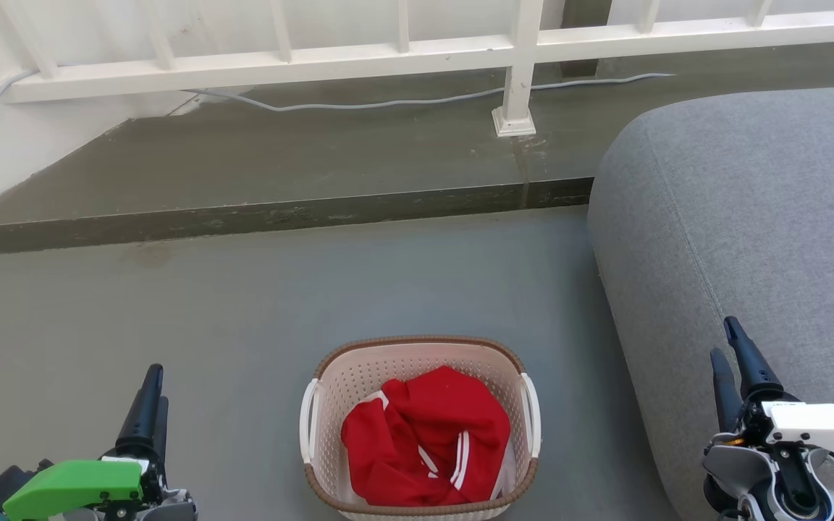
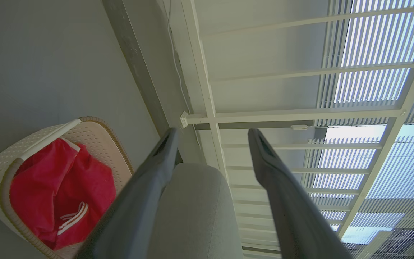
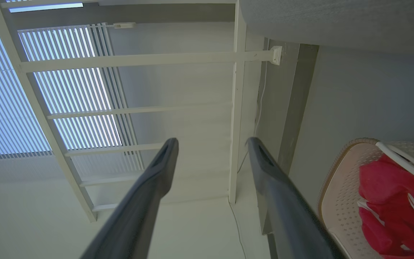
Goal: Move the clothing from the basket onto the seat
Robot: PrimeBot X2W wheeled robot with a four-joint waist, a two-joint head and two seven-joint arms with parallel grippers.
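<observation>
Left gripper (image 1: 156, 387): seen at the lower left of the head view, above the floor and well apart from the basket's left side. Its two dark fingers are spread wide, and nothing is held between them.
Right gripper (image 1: 722, 339): seen at the lower right of the head view, in front of the seat's near part. Its fingers are likewise spread wide, and nothing is gripped.
Floor (image 1: 171, 325): smooth grey, bounded at the far side by a raised darker step (image 1: 279, 159).
Seat (image 1: 750, 217): a large grey fabric cushion with a rounded edge and a faint seam, placed at the right, near the basket but parted from it by a strip of floor.
Railing (image 1: 279, 65): white, set along the far side of the step, with one post fixed to it.
Basket (image 1: 417, 340): cream, perforated and brown-rimmed, with white side handles; it is set upright on the floor between the two grippers.
Clothing (image 1: 424, 434): red with white trim, bunched inside the basket, double white stripes turned upward. How many garments are bunched there cannot be told.
Cable (image 1: 388, 103): pale, laid along the step under the railing.
</observation>
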